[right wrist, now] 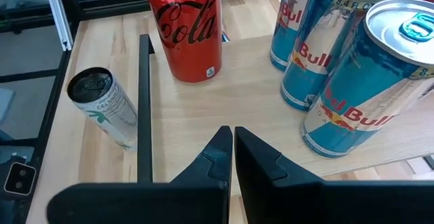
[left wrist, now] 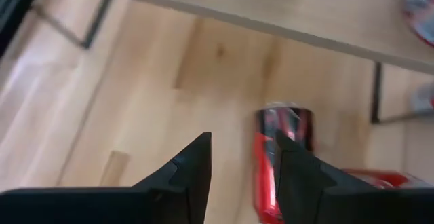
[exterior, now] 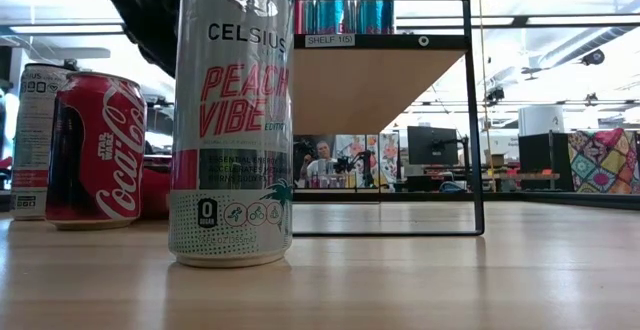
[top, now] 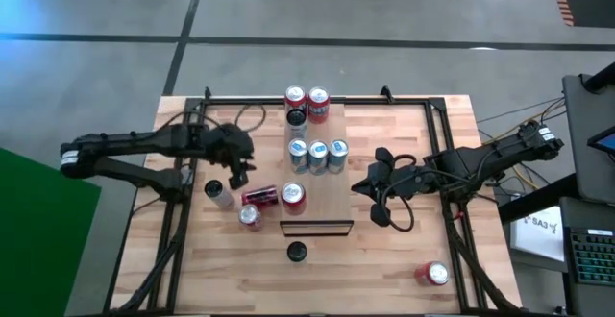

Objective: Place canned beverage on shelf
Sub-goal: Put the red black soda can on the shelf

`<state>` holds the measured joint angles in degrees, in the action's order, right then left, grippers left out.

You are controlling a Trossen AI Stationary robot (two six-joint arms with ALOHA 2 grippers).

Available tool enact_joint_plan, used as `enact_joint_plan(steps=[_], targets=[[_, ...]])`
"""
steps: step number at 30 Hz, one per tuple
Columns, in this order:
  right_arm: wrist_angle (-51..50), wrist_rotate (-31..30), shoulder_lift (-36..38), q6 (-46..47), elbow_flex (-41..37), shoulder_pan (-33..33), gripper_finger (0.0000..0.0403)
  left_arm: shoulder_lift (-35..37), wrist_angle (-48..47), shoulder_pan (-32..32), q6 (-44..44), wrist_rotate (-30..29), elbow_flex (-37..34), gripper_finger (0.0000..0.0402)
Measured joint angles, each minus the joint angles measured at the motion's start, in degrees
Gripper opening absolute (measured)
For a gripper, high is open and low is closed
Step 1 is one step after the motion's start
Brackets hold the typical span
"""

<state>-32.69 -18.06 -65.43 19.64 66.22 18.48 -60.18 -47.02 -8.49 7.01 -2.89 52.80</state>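
The shelf (top: 332, 197), a long raised board of light wood, runs down the table's middle. On it stand two red cans (top: 307, 97), a dark can (top: 297, 117), three blue cans (top: 318, 154) and a red cola can (top: 293, 195). Left of the shelf a red can (top: 259, 197) lies on its side on the table; it shows as the red can (left wrist: 285, 149) partly behind one finger in the left wrist view. My left gripper (top: 237, 173) (left wrist: 243, 139) hangs open above the table just left of this can. My right gripper (top: 359, 187) (right wrist: 232, 137) is shut over the shelf's right edge.
On the table near the left gripper stand a slim white can (top: 219, 194) and a red can (top: 250, 215). A dark-topped slim can (top: 297, 251) (exterior: 232, 120) stands before the shelf's near end. Another red can (top: 434, 274) sits at the near right. Black frame rails (top: 183, 240) run along both table sides.
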Motion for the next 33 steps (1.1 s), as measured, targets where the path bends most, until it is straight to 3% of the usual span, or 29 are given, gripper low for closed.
enact_joint_plan(steps=[7, 21, 25, 29, 33], targets=[[2.1, -0.01, 0.02, -0.81, 0.0, 0.0, 0.0009, -0.27, 1.02, 7.04, 1.13, -0.05, 0.0, 0.0111], [1.22, -0.03, 0.0, -1.69, 6.04, -0.13, 0.0009, 0.47, -1.76, 12.48, 7.74, 2.09, 2.92, 0.011], [-0.49, 0.09, 0.0, -1.64, 6.21, -0.02, 0.0009, 0.47, -3.09, 12.51, 13.37, -0.54, 3.56, 0.0112], [-1.96, 0.09, -0.02, -1.64, 6.12, 0.0, 0.0009, -0.19, -2.55, 13.52, 13.53, -0.89, 3.56, 0.0139], [-3.22, 0.1, -0.02, -1.63, 6.1, 0.01, 0.0009, -1.95, -2.59, 14.27, 13.66, -5.51, 3.56, 0.0198]])
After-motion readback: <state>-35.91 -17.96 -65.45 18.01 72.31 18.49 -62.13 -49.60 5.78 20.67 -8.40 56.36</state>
